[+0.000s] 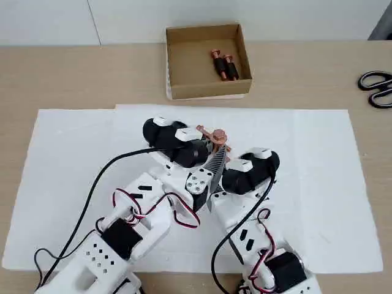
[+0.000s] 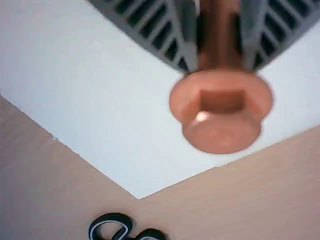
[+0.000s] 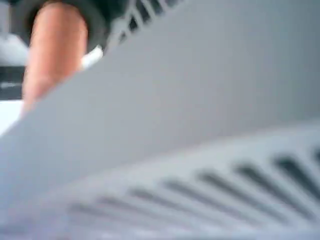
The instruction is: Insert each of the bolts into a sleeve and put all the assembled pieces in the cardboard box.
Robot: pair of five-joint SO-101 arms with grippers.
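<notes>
I have the cardboard box [image 1: 208,90] on the tabletop [image 1: 73,79] just past the far edge of the paper sheet [image 1: 306,184], with two assembled pieces [image 1: 224,66] side by side in its right half. The scissors [image 1: 376,89] lie far right, off the sheet, and the bolt [image 1: 215,136] is over the sheet's middle, nearer than the box.
</notes>
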